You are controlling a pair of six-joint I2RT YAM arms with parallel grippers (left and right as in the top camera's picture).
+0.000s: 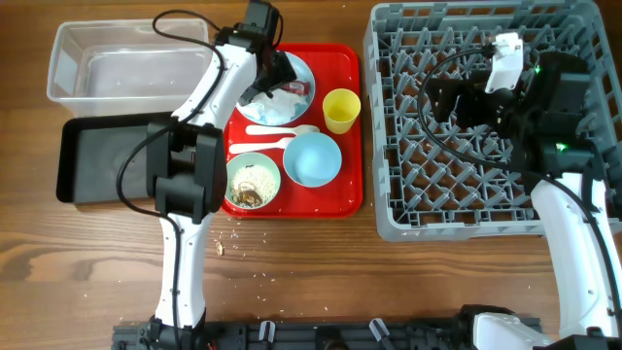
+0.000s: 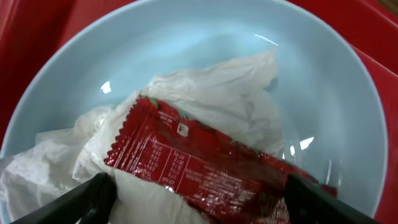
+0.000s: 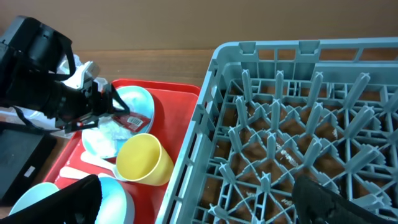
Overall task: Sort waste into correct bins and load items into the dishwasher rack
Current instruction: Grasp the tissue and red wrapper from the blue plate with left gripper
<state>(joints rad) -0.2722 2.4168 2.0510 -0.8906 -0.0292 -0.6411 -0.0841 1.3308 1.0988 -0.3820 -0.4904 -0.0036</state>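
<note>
Snack wrapper (image 2: 205, 168), red and white, lies directly between the fingers of my left hand (image 2: 200, 191), resting on a crumpled napkin (image 2: 211, 93) inside the pale blue plate (image 2: 336, 112). The left hand is spread wide and straddles the wrapper lengthwise, with nothing clamped yet. I judge the wrapper light, thin, crinkly and slick. It would likely buckle if pinched end to end, so I would take it together with the soft napkin below. My right hand (image 3: 196, 194) hangs released and empty, with the dishwasher rack (image 3: 298, 48) beneath and ahead of it.
</note>
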